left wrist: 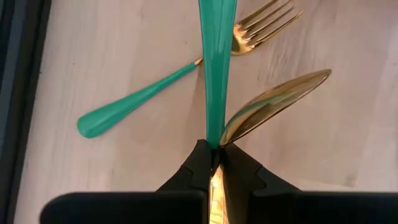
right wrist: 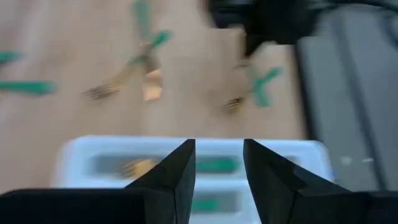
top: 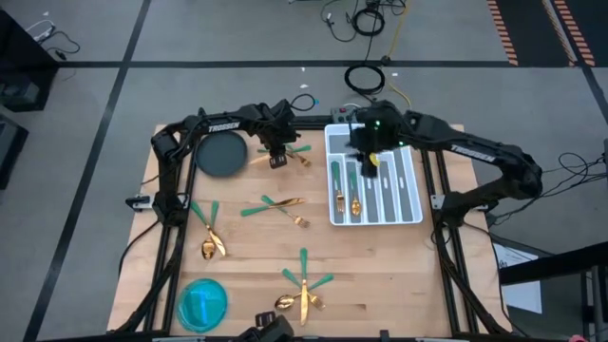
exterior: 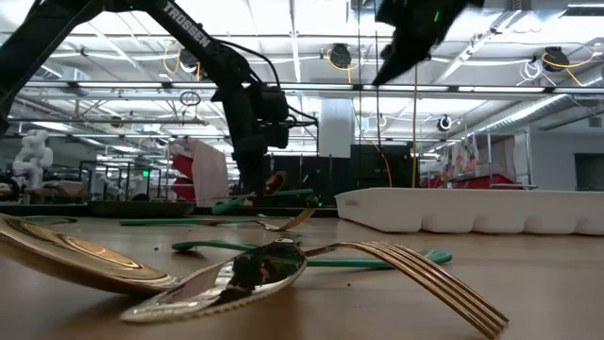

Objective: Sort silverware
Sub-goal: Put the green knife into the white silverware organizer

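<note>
A green-handled piece of silverware (left wrist: 214,74) is clamped in the left gripper (top: 277,157), its long axis pointing away, beside the dark plate (top: 221,154); the tray (top: 414,214) lies beneath the open, empty right gripper (top: 367,167)

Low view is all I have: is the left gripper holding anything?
Observer: Yes, the left gripper is shut on one green handle.
Operator: What's under it?
Observer: A fork lies flat beneath it.
Operator: And the right gripper?
Observer: The right gripper hangs open and empty over the white tray.
</note>
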### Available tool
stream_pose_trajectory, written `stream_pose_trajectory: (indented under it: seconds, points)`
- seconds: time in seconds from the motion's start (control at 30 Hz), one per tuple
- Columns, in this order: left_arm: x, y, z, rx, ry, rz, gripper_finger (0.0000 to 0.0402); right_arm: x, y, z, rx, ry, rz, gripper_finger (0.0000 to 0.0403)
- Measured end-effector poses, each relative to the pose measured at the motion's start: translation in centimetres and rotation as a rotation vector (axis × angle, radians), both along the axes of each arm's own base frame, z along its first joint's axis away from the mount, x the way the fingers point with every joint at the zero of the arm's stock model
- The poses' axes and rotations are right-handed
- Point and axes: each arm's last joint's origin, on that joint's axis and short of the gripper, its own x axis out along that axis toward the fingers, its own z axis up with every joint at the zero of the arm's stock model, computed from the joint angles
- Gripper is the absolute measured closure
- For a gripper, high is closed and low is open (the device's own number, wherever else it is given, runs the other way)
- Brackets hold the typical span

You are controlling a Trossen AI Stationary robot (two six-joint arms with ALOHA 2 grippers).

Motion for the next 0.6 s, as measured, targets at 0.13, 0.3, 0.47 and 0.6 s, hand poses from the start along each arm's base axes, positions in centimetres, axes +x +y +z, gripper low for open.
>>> stream_pose_trajectory:
  seconds: [0.13, 0.3, 0.47, 0.6]
  points:
    - [0.1, -0.2, 0.0, -0.045, -0.034, -0.017, 0.0383, 1.3, -2.5, -4.2, -0.05, -0.125, 0.009, 0.0275]
    - [0.3, -0.5, 0.1, -0.054, -0.044, -0.033, 0.0383, 3.7, -4.1, -8.2, 0.033, -0.039, -0.004, 0.0259]
    - [0.3, -0.4, 0.1, -0.054, -0.044, -0.031, 0.0378, 5.7, -4.5, -9.2, 0.061, -0.024, 0.045, 0.0233]
    - [0.4, -0.6, 0.1, -0.077, -0.062, -0.042, 0.0379, 7.4, -5.4, -8.7, 0.07, -0.063, 0.077, 0.0221]
